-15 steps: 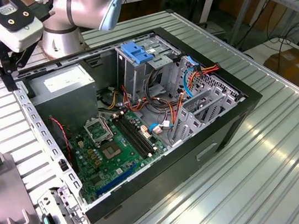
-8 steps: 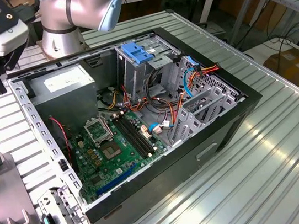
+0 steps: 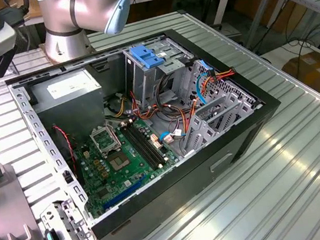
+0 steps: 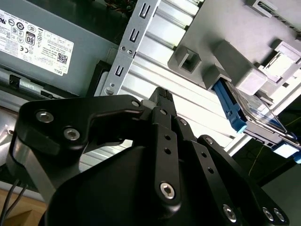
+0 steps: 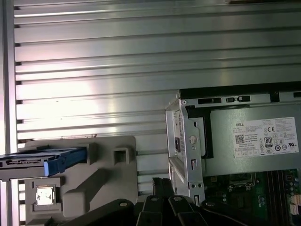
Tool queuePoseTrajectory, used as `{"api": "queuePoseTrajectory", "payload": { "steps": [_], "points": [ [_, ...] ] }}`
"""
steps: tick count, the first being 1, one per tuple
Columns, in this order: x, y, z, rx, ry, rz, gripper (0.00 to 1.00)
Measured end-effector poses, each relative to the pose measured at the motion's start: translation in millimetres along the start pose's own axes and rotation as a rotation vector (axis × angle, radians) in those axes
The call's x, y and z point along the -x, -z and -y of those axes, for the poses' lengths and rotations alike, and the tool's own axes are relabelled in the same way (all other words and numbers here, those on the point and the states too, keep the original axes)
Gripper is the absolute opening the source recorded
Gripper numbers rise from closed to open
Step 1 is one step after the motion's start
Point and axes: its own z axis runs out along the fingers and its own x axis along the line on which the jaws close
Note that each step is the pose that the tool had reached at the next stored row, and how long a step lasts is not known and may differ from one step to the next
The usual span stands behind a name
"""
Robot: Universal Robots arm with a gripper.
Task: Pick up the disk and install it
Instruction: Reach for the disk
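The end effector (image 4: 161,93) is seen with its fingers pressed together and nothing pinched between them. It is held above the ribbed counter (image 5: 141,56), just outside the open case (image 3: 224,153). To one side of the end effector, well apart from its fingertips, the disk (image 5: 42,161) is seen untouched. It is lodged in a grey holder (image 5: 99,183) that rests on the counter, and one blue side rail is shown edge-on in the first wrist view. In the second wrist view the disk is partly covered by the holder's blocks. On the opposite side of the end effector, inside the case, the power supply (image 5: 254,141) is found near the case's perforated frame. Farther across the case, well apart from the end effector, a blue bracket (image 3: 148,56) is seen atop the drive cage.
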Motion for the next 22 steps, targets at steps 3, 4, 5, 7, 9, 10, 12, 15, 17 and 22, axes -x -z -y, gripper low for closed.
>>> {"api": "queuePoseTrajectory", "payload": {
  "steps": [3, 4, 5, 7, 9, 10, 12, 15, 17, 22],
  "points": [
    [-5.5, 0.1, -0.6, 0.0001, 0.0, 0.0, 0.11],
    [-7.0, 0.1, -0.8, 0.0, 0.0, 0.0, 0.11],
    [-8.9, 0.1, -1.0, 0.0, 0.0, 0.0, 0.11],
    [-12.4, 0.2, -1.5, 0.0, 0.0, 0.0, 0.11],
    [-16.4, 0.2, -2.0, 0.0001, 0.0, 0.0, 0.11],
    [-18.0, 0.2, -2.2, 0.0001, 0.0, 0.0001, 0.11],
    [-22.8, 0.3, -2.9, 0.0, 0.0, 0.0, 0.11],
    [-29.2, 0.4, -3.9, 0.0, 0.0, 0.0, 0.11],
    [-32.2, 0.4, -4.4, 0.0, 0.0, 0.0, 0.11],
    [-40.2, 0.5, -5.4, 0.0, 0.0, 0.0, 0.11]
  ]
}}
